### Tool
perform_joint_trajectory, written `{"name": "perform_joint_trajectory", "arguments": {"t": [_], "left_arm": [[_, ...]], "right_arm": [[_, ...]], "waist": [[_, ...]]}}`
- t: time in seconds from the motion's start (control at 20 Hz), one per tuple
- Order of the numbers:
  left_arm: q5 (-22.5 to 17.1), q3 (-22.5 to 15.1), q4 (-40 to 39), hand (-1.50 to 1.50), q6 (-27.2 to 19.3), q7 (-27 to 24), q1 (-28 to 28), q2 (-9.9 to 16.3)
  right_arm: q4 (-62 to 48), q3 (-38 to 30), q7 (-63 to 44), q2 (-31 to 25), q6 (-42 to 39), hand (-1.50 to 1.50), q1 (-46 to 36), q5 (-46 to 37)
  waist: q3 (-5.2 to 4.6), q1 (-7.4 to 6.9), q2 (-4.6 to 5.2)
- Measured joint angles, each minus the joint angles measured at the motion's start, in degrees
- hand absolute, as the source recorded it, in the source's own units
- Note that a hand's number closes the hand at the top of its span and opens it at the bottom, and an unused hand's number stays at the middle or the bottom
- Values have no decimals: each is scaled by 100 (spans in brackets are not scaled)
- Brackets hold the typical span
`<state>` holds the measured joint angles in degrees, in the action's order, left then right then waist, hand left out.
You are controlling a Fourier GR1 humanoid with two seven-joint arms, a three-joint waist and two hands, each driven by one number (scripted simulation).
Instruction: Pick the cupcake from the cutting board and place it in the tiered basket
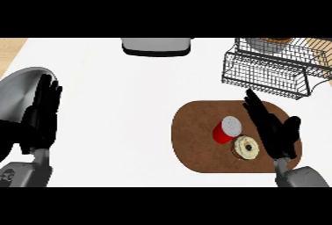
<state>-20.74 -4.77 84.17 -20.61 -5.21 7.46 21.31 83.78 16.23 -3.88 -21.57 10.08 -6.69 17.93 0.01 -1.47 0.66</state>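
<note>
White counter [130, 114] fills most of what I can see, with a strip of pale wood showing at the far left corner. At the left edge lies one grey, rounded shape [16, 94], cut off by the edge, so I cannot say what it is. Over it stands the left hand [40, 115], one of two black hands, fingers straight and pointing up, holding nothing, resting well apart from everything else. At the middle of the far edge sits one grey and black object [157, 45], only its near part showing. To the right of centre lies one brown, rounded cutting board [194, 132]. Two things stand on it, close side by side: a red cup with a pale top [227, 129] and, just beside it toward the near right, the cupcake [247, 146], seen from above as a pale round top with a dark centre. The right hand [276, 127] is over the board's right part, right next to the cupcake, fingers straight and spread a little, thumb out to the right, closed on nothing; it hides part of the board. Whether it touches the cupcake I cannot tell. Beyond the board, at the far right, stands one black wire tiered basket [276, 72], its upper tier cut off, with something brown in it that is hard to make out.
</note>
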Motion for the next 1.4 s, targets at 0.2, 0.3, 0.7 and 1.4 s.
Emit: {"name": "perform_joint_trajectory", "arguments": {"t": [0.2, 0.3, 0.7, 1.4], "left_arm": [[451, -120, -59, 0, -4, 111, -32, 274], [760, -224, -74, 0, 13, 223, -22, 575], [1154, -471, -225, 0, 200, 442, -108, 853], [1498, -624, -222, 0, 289, 731, 160, 737]], "right_arm": [[401, -273, 70, -12, -207, 150, 52, 249], [625, -535, 183, -41, -345, 150, 6, 520], [952, -1355, -192, -567, 1267, -150, 1140, -294], [3229, -1283, -2971, -3251, -419, -150, 1593, -460]], "waist": [[4, 124, -48], [8, 171, -65], [-1, 378, -94], [-19, 139, -65]]}}
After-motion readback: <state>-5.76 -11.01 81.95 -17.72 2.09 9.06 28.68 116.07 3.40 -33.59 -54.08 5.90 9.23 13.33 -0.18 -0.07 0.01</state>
